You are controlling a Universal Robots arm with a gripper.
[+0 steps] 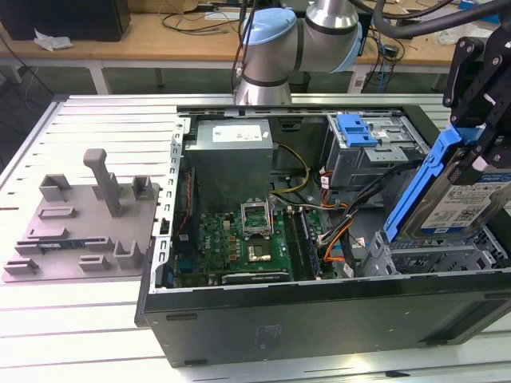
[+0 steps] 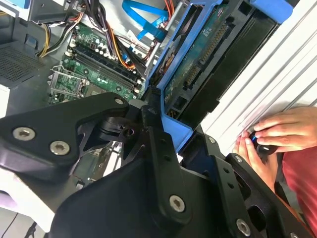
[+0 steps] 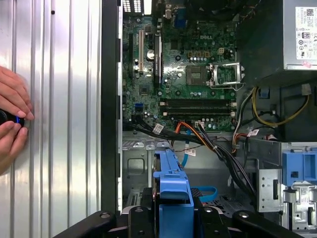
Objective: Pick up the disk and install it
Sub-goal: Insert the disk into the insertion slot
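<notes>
Open computer case point(image 1: 319, 319) with the disk point(image 1: 451, 199) resting tilted in it.
On the slatted table point(image 1: 96, 120), the case is seen with its power supply point(image 1: 231, 159) and motherboard point(image 1: 247, 231) exposed. Over the case's end at the exterior view's right, the disk rests steeply tilted in its blue frame, the gripper point(image 1: 479, 136) opening around it. Beside the case, a person's hands point(image 3: 12, 106) are seen around a small dark object.

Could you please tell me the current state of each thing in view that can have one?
disk, resting in the case, tilted.
end effector, opening around the disk.
computer case, side open, lying flat.
processor socket, cover plate flipped open.
hands, closed round a small dark object.
</notes>
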